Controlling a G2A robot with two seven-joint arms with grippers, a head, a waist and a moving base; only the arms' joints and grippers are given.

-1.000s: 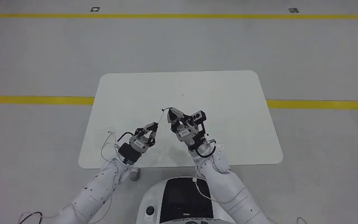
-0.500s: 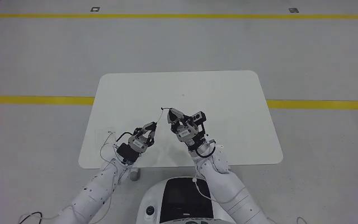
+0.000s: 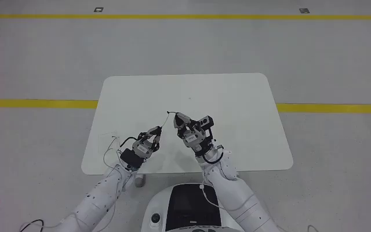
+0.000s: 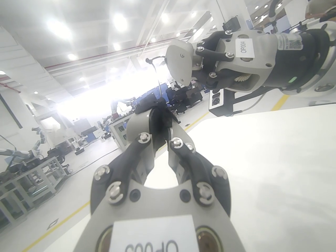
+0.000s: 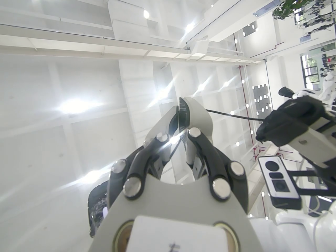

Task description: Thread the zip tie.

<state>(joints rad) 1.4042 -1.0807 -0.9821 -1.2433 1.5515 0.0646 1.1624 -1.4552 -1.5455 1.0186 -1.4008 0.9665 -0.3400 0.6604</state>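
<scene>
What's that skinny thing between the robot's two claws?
A thin black zip tie. It runs from the right gripper across to the left gripper. The right wrist view shows it most clearly.

Left pincer [image 3: 159, 133], right pincer [image 3: 177, 119] clamped, tips close.

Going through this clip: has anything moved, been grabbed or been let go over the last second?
The left gripper moved slightly to the left; nothing was grabbed or let go. The left gripper and right gripper stay close together above the near side of the table, fingers shut on the zip tie that runs between them.
</scene>
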